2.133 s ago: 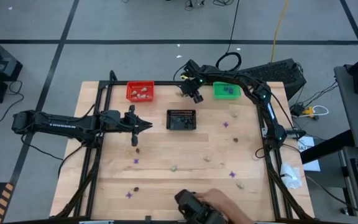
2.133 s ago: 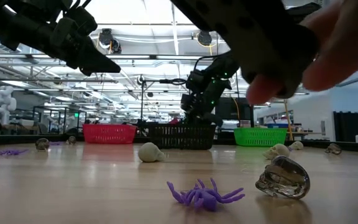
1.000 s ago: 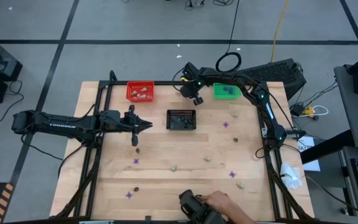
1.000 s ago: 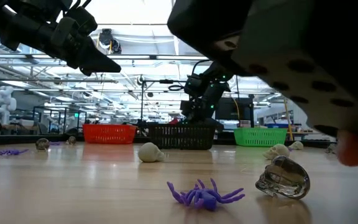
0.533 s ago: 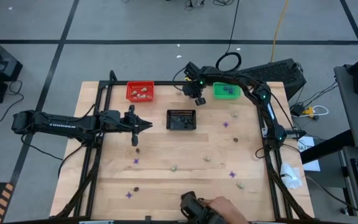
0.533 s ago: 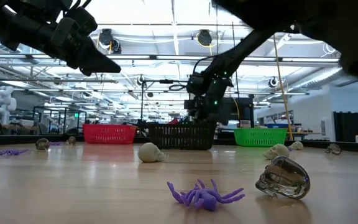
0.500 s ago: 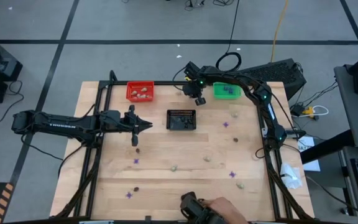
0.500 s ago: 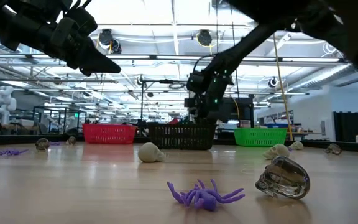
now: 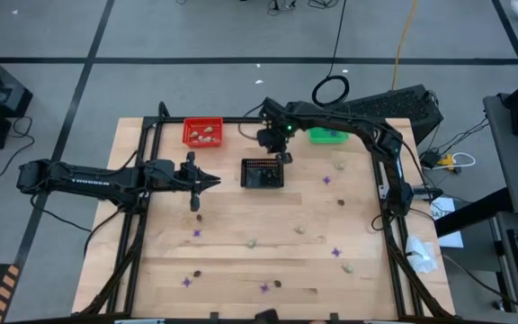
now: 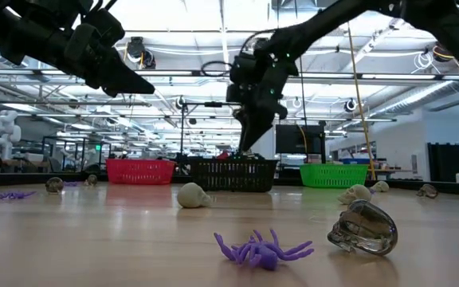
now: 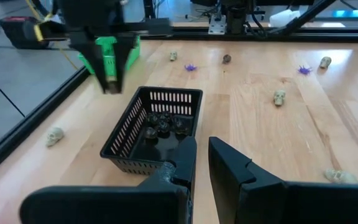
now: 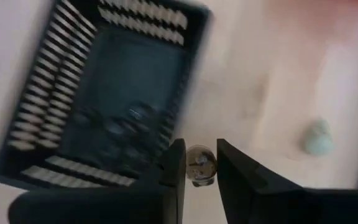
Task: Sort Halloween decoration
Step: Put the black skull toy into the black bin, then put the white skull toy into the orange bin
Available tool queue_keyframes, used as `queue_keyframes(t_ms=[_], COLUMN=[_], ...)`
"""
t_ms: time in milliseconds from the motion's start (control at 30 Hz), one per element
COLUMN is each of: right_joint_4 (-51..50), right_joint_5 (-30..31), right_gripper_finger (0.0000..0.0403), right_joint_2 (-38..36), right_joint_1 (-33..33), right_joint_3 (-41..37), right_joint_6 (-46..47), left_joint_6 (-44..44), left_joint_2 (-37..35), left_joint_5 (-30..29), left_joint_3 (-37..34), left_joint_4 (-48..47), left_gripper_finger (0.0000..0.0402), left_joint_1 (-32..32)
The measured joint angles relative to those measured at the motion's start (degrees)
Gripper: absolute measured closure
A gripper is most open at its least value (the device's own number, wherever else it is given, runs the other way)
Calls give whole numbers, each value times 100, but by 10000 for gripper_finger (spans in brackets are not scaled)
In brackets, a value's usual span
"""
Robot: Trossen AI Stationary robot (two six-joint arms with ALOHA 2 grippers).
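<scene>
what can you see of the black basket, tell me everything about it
The black basket is a small rectangular plastic tub with slotted walls and an open top, sitting upright on the wooden table between the red basket and the green basket, nearer the camera side. Several dark skull-like trinkets lie inside. The right gripper hovers just above its edge, pinching a shiny dark skull trinket; nothing else touches it.

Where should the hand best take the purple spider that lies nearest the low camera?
Grip the spider by its raised middle body, from straight above: it lies flat, thin legs splayed on the table, so a side approach would likely catch only legs.
</scene>
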Motion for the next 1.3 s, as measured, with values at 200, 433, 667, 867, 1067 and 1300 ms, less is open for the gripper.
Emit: queue_keyframes(t_ms=[200, 433, 667, 867, 1067, 1300], right_joint_4=[31, 620, 1228, 1379, 1171, 1261], right_joint_5=[-157, -138, 185, 210, 526, 596], right_gripper_finger=[346, 346, 343, 297, 252, 348], right_joint_2=[3, 67, 170, 199, 191, -238], right_joint_1=[578, 996, 966, 965, 1038, 1070], right_joint_3=[-43, -448, -876, -876, -828, -830], right_joint_6=[806, 1593, 2024, 2214, 1969, 1950], left_joint_6=[9, 13, 15, 58, 17, 13], left_joint_2=[0, 0, 0, 78, 263, 369], left_joint_5=[0, 0, 1, -53, -72, -74], left_joint_3=[0, 0, 0, 2, 36, 103], left_joint_4=[12, 1, 34, 17, 42, 58], left_gripper_finger=[366, 366, 366, 366, 366, 366], left_joint_1=[0, 2, 0, 1, 2, 0])
